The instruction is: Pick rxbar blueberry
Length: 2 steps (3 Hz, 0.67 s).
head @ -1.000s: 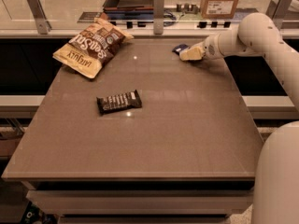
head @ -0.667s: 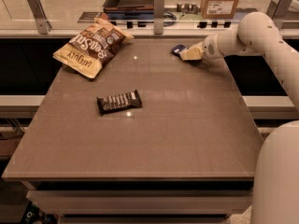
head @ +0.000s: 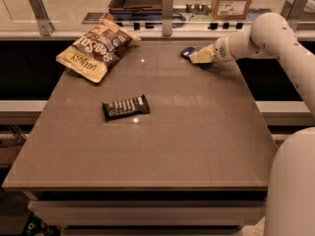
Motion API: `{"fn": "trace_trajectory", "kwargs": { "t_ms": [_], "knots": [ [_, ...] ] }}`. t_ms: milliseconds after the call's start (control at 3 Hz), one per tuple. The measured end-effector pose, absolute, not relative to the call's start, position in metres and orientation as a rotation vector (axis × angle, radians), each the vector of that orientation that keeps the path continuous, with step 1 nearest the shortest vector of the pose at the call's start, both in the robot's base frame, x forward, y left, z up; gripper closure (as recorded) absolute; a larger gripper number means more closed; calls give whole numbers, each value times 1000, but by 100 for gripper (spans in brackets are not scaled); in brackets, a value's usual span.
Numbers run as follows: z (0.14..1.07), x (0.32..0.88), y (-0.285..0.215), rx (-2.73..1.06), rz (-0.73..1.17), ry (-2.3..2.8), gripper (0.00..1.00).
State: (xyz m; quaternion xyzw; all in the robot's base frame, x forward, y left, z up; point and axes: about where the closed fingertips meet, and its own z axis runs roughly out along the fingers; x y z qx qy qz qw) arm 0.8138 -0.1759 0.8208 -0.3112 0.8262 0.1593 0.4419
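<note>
The rxbar blueberry [head: 186, 51] is a small dark navy bar at the far right of the table, only its left end showing. My gripper [head: 199, 57] reaches in from the right on the white arm [head: 266, 33] and sits right against the bar's right side, covering part of it. I cannot tell whether the bar rests on the table or is held.
A dark brown-black bar with white lettering [head: 125, 106] lies mid-table. A large tan and brown snack bag [head: 97, 48] lies at the far left. The brown table [head: 162, 151] ends at a rear rail with metal posts [head: 167, 6]; a cardboard box [head: 234, 1] stands behind.
The gripper and the blue bar have stayed almost where they were. Nothing else has moved.
</note>
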Motion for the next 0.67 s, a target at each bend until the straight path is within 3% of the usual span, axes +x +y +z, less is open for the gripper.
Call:
{"fn": "trace_trajectory", "kwargs": {
  "t_ms": [667],
  "knots": [
    [863, 804, -185, -807, 494, 2008, 100]
  ]
}}
